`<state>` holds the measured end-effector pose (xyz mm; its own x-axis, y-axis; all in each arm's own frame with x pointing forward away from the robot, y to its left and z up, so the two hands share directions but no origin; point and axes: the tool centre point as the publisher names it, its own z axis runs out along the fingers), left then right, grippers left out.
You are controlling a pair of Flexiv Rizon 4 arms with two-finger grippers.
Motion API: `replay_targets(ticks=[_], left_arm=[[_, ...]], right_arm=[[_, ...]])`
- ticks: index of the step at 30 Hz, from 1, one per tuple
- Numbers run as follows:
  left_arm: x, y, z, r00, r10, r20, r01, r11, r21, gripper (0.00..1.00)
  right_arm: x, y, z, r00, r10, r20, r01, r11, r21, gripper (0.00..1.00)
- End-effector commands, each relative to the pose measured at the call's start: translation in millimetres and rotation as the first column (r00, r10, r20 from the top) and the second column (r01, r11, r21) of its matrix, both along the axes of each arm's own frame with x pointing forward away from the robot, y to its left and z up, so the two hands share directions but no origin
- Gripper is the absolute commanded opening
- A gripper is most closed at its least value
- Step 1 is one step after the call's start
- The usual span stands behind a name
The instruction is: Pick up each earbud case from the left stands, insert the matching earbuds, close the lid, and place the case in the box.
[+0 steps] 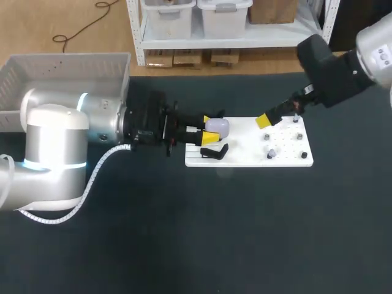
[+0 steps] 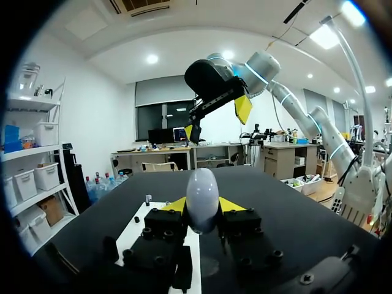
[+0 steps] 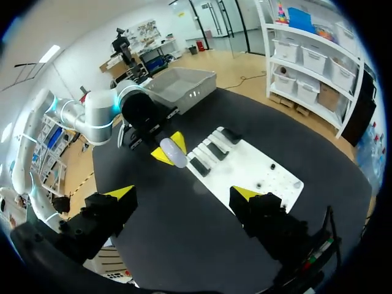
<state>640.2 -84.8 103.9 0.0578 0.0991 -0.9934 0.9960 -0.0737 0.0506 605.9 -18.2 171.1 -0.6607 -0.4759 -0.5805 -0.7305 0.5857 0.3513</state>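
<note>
My left gripper (image 1: 206, 130) is shut on a pale lavender earbud case (image 1: 218, 127), holding it by its sides over the left end of the white board (image 1: 245, 160). In the left wrist view the case (image 2: 202, 197) stands between the yellow tips, lid closed. A black stand (image 1: 214, 151) lies just in front of it. Small dark earbuds or pegs (image 1: 270, 154) dot the board's right half. My right gripper (image 1: 275, 116) hangs open above the board's far right part, holding nothing. Its wrist view looks down at the case (image 3: 173, 153) and the board (image 3: 245, 165) from high up.
A grey box (image 1: 67, 67) stands at the table's back left, behind my left arm. It also shows in the right wrist view as the grey box (image 3: 184, 86). Several black stands (image 3: 211, 150) line the board's left end. Dark tabletop surrounds the board.
</note>
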Motion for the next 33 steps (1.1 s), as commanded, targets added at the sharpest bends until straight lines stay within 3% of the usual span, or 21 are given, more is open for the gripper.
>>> replay_targets(ticks=[1,13,33], left_arm=[[-1.7,0,-0.1,1.000,0.007,0.002,-0.007,1.000,-0.001,0.00],[-1.7,0,-0.1,1.000,0.007,0.002,-0.007,1.000,-0.001,0.00],[-1.7,0,-0.1,1.000,0.007,0.002,-0.007,1.000,-0.001,0.00]], right_arm=[[-0.5,19,-7,1.000,0.017,-0.014,-0.017,1.000,-0.001,1.00],[-8.4,54,-27,0.998,0.030,-0.047,-0.030,0.999,-0.012,1.00],[13.1,63,-53,0.997,-0.063,-0.051,0.061,0.998,-0.030,1.00]])
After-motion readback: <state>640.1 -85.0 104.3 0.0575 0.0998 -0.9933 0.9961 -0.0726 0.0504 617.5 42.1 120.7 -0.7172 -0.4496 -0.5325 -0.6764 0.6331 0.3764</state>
